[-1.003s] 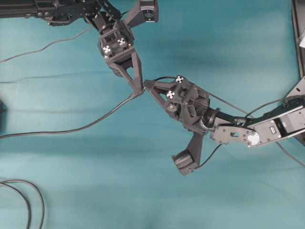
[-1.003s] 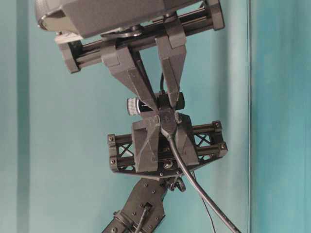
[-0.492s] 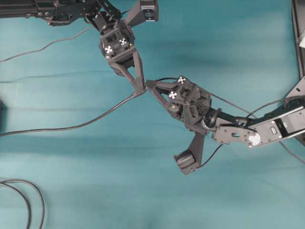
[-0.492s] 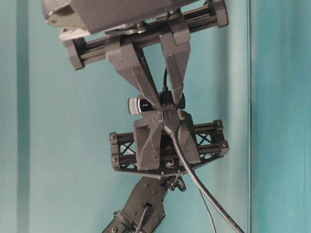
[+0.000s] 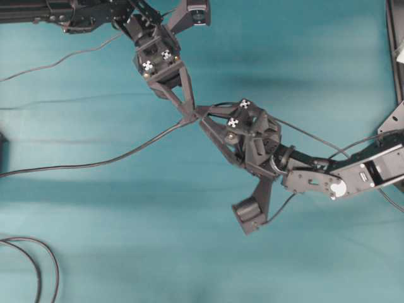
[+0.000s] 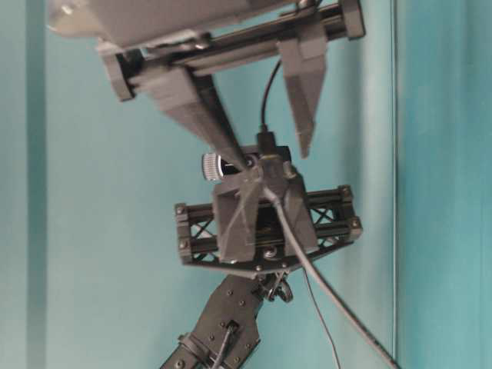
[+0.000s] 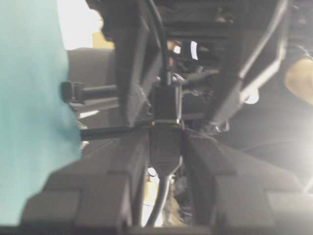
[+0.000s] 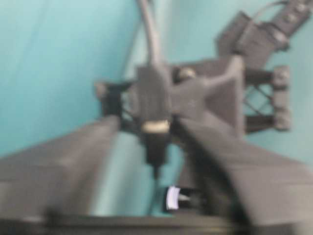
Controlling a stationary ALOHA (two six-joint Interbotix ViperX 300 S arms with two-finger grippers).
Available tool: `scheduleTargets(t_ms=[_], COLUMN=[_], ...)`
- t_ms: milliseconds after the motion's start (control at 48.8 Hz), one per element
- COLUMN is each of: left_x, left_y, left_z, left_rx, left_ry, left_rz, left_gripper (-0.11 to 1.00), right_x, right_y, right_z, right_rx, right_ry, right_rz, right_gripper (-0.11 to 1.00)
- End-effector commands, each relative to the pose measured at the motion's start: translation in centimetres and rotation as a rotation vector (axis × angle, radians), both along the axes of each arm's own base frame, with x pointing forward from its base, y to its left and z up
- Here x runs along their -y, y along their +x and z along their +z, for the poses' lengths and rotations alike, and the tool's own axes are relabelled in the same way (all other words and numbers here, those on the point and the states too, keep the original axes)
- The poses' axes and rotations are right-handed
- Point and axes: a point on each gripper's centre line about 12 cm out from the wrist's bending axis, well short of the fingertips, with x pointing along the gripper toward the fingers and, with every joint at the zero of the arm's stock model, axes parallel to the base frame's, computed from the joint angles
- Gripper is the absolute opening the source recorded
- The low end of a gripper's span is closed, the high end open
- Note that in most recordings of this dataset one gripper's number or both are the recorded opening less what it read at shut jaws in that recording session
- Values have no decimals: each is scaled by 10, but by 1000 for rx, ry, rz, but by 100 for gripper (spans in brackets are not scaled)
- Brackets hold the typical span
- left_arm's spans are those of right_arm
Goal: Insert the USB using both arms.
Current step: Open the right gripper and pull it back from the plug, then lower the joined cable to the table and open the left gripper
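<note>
The USB (image 7: 166,100), a small dark plug on a thin cable, sits pushed into the dark socket end (image 7: 164,142) of the thicker grey cable. A thin strip of its silver tip (image 8: 156,126) still shows at the joint. My left gripper (image 5: 188,117) reaches down from the top left and is shut on the socket end (image 6: 261,181). My right gripper (image 5: 201,117) comes in from the right. Its fingers (image 6: 304,146) stand spread to either side of the USB (image 6: 265,142), and they do not touch it.
The thick grey cable (image 5: 95,165) trails left across the teal cloth to the table's left edge. A loose cable loop (image 5: 44,265) lies at the bottom left. A dark frame (image 5: 394,44) borders the right side.
My right gripper has opened and let go of the USB, which stays in the socket end. My left gripper has kept its hold, and the joint has shifted slightly up and right.
</note>
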Motion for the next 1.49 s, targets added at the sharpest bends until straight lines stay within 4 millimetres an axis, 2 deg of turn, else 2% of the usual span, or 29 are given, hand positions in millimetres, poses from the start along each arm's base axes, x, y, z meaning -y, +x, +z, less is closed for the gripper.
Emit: scheduleTargets(t_ms=[0, 123, 266, 492, 655, 819, 963, 1126, 1475], left_x=[1, 2, 3, 30, 57, 64, 72, 84, 84], left_y=[-2, -7, -14, -7, 4, 10, 11, 13, 19], left_z=[17, 11, 3, -3, -23, -45, -61, -78, -76], left_rx=[19, -25, -85, -88, -94, -120, -109, -129, -126], left_ry=[46, 142, 329, 611, 771, 943, 1103, 1164, 1185], left_rz=[15, 54, 108, 133, 104, 128, 96, 38, 66], left_gripper=[22, 22, 22, 22, 22, 22, 22, 22, 22], right_x=[-9, -27, -33, -22, -6, 9, 15, 20, 20], right_y=[-4, -13, -34, -62, -80, -100, -111, -118, -119], right_z=[21, 35, 49, 56, 62, 70, 71, 66, 64], right_rx=[77, 149, 273, 411, 510, 624, 652, 644, 639], right_ry=[25, 119, 371, 641, 768, 891, 947, 959, 956], right_rz=[6, 9, -122, -309, -428, -504, -525, -558, -559], right_gripper=[68, 64, 64, 64, 64, 65, 65, 65, 65])
